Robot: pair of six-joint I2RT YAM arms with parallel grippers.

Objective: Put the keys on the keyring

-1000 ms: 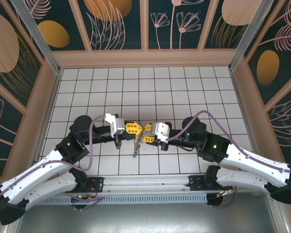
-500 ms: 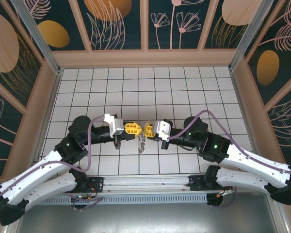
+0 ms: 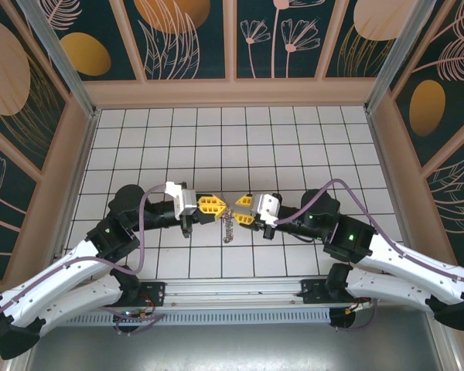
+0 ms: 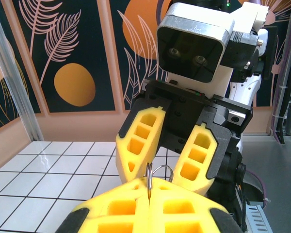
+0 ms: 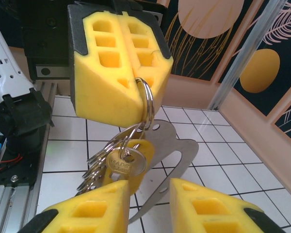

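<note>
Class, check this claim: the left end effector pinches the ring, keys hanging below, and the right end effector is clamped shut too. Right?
No. The right end effector is open, fingers apart, as the left wrist view shows. The left end effector does pinch the ring, keys hanging below.

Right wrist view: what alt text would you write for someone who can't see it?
The yellow left claw, shut, pinches a metal keyring with a bunch of silvery keys hanging from it. Just below, the yellow right claw stands open above a white tiled floor.
</note>
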